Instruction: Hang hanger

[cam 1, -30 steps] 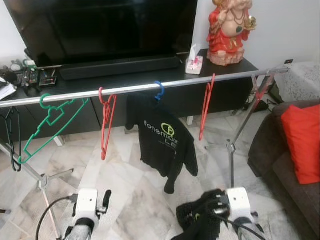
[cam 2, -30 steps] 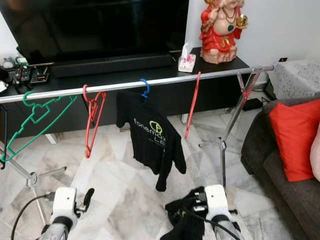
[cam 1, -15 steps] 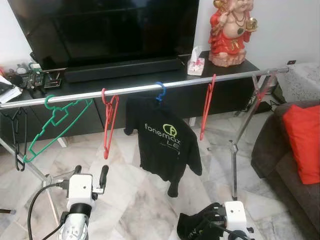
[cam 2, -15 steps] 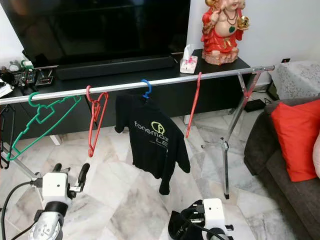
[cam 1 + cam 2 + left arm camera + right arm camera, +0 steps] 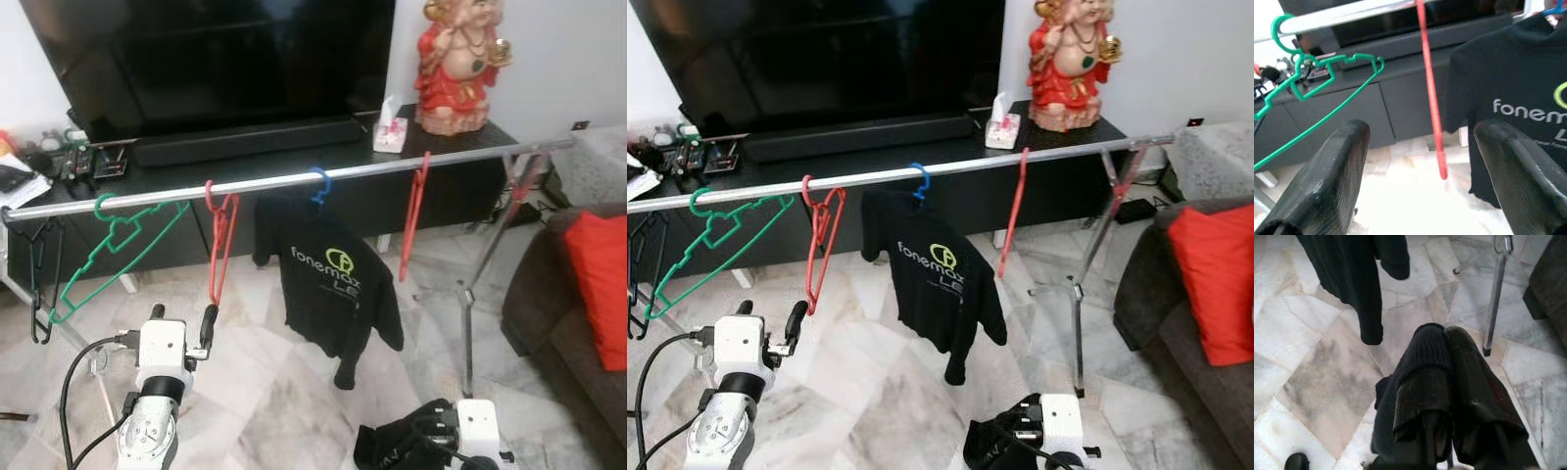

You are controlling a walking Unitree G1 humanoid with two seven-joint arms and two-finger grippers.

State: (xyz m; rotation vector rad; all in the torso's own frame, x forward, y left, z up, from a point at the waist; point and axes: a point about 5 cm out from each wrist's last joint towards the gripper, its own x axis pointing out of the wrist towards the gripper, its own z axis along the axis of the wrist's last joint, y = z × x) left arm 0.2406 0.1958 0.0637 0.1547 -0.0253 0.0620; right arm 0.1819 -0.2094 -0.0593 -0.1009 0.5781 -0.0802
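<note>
A silver clothes rail [image 5: 294,179] crosses the room in front of me. On it hang a green hanger [image 5: 108,245], a red hanger [image 5: 219,250], a blue hanger carrying a black printed t-shirt [image 5: 333,284], and another red hanger [image 5: 411,211]. My left gripper [image 5: 182,311] is raised and open just below the first red hanger [image 5: 1429,98], which shows between its fingers [image 5: 1337,166] a little way ahead. Low at the right, my right gripper [image 5: 1445,333] is shut on a black garment [image 5: 1422,352], which bunches over its fingers near the floor.
A black hanger [image 5: 39,284] hangs at the rail's far left end. The rail's stand leg [image 5: 470,304] rises at the right. Behind are a black TV cabinet [image 5: 176,162], a TV, a red statue [image 5: 456,64] and a tissue box. A sofa with a red cushion [image 5: 598,284] is at right.
My left gripper has risen towards the red hanger. My right gripper with the black garment has stayed at about the same height. The camera has shifted a little.
</note>
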